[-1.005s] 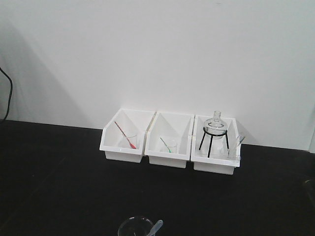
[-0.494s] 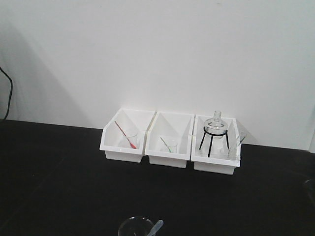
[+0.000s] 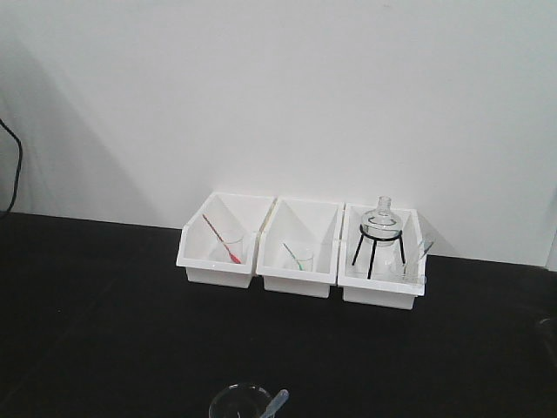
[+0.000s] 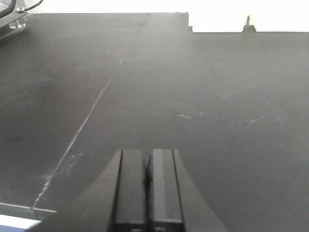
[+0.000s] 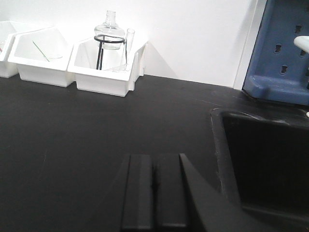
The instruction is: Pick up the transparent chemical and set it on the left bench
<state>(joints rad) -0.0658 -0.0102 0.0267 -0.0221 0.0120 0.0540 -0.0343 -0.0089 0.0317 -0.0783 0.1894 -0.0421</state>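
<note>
Front view: three white bins (image 3: 300,283) are lining the wall on the black desk (image 3: 104,331); the clear flask (image 3: 381,218) is sitting on a tripod (image 3: 378,248) in the rightmost, kept steady.

Left wrist: the left claw (image 4: 148,191) is hovering, pressed together, empty.

Right wrist: the right claw (image 5: 153,193), likewise together, is facing the flask from well away.

The front camera looks down and forward across the black desk (image 3: 104,331) toward the three white bins (image 3: 300,248) against the wall. Both wrist cameras sit low, skimming the desk; the right wrist view shares those bins.
</note>
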